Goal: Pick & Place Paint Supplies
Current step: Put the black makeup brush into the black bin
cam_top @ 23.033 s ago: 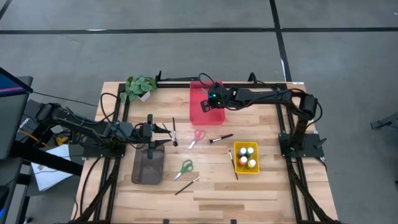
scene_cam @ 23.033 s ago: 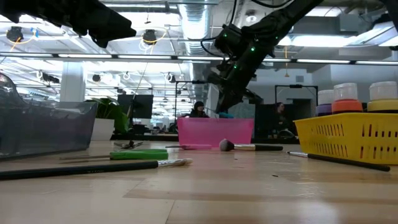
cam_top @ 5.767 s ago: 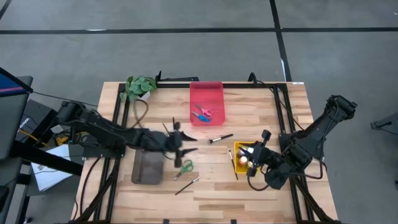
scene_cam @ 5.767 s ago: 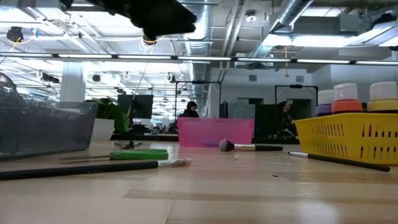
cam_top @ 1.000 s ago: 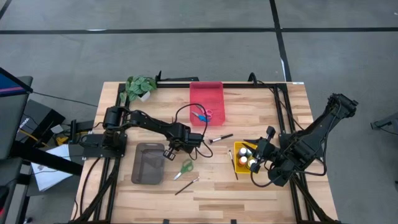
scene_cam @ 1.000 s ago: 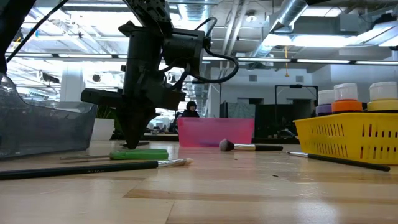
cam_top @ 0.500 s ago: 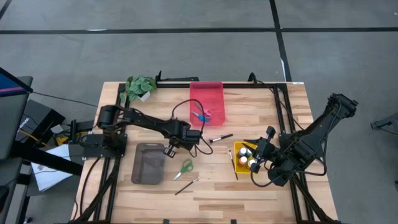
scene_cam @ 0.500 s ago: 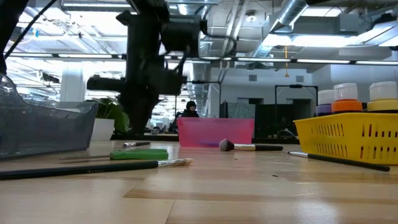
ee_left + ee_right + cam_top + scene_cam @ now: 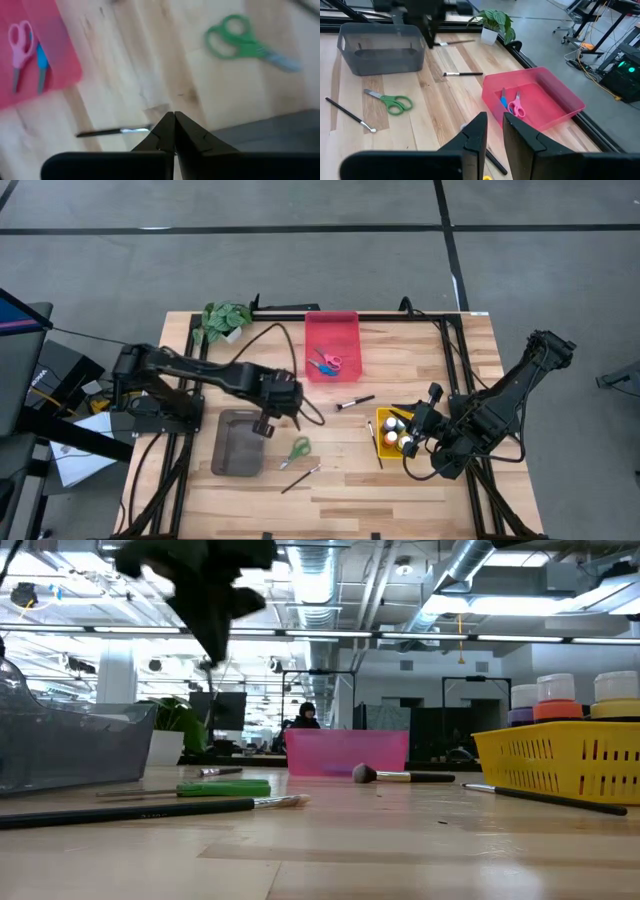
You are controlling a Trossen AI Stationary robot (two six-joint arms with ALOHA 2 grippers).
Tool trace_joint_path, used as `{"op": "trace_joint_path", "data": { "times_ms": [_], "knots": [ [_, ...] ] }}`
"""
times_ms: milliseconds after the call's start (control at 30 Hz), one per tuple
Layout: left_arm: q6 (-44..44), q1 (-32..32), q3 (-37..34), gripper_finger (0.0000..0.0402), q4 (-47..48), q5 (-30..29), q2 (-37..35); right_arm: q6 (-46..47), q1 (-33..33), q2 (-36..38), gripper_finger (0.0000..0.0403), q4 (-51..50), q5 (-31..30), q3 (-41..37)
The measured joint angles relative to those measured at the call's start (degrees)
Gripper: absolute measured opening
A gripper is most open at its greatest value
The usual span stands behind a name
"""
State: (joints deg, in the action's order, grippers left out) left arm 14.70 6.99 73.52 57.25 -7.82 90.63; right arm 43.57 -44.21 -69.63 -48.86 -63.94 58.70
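Observation:
My left gripper point(image 9: 268, 425) is shut on a thin dark-handled brush point(image 9: 457, 42), raised above the far right corner of the grey tray point(image 9: 235, 455). It also shows in the left wrist view point(image 9: 174, 116). A second brush point(image 9: 462, 74) lies flat on the table below. Green scissors point(image 9: 298, 448) and more brushes point(image 9: 355, 402) point(image 9: 300, 477) point(image 9: 375, 445) lie flat on the wood. Pink and blue scissors point(image 9: 325, 363) lie in the red tray point(image 9: 345, 330). My right gripper point(image 9: 494, 116) is open and empty over the paint bottles point(image 9: 397, 430). My left gripper pinches the brush between its two fingertips at the silver ferrule end point(image 9: 142, 130). The fingers point down from above and lie across the brush. The brush is lifted clear of the table and sticks out about level, its handle point(image 9: 90, 133) toward the table's far edge.
The paint bottles stand in a yellow tray point(image 9: 412, 452) at the right. A small potted plant point(image 9: 225, 318) stands at the far left corner. Black frame rails run along the table's left, right and far sides. People show far off in the room behind.
My left gripper has come down at the grey tray's far right corner. My right gripper has risen and gone from the red tray to the paint bottles.

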Motion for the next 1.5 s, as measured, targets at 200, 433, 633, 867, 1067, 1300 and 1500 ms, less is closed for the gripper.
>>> {"op": "trace_joint_path", "data": {
  "times_ms": [200, 433, 633, 867, 1067, 1300, 1500],
  "knots": [
    [-9.89, 6.89, 0.02, 0.0000, 4.72, 0.56, -2.90, 0.00, 0.00, -0.02, 0.0056, -0.02, -0.02, 0.00],
    [-21.57, 16.49, 0.02, 0.0000, 4.88, 2.33, -2.60, 0.02, 0.00, -0.02, 0.0056, -0.01, -0.07, 0.00],
    [-32.45, 23.18, 0.02, 0.0000, 2.74, 3.29, -2.62, 0.17, 0.00, -0.02, 0.0056, 0.23, -0.04, 0.00],
    [-43.07, 27.65, 0.02, 0.0000, 1.45, 1.85, -2.40, 0.15, 0.00, -0.02, 0.0056, 0.67, -0.02, 0.00],
    [-45.21, 27.86, -2.88, 0.0000, 1.20, -0.71, -2.40, 0.14, -0.02, -0.04, 0.0056, 0.92, -0.02, 0.00],
    [-45.56, 27.49, -10.50, 0.0000, 0.74, -0.69, -2.40, 0.00, -0.02, -0.04, 0.0056, 1.25, -0.01, 0.00],
    [-45.57, 27.45, -14.71, 0.0000, -2.50, 0.89, -2.40, 0.00, -0.02, -0.04, 0.0056, 1.36, 0.00, 0.00]
  ]
}}
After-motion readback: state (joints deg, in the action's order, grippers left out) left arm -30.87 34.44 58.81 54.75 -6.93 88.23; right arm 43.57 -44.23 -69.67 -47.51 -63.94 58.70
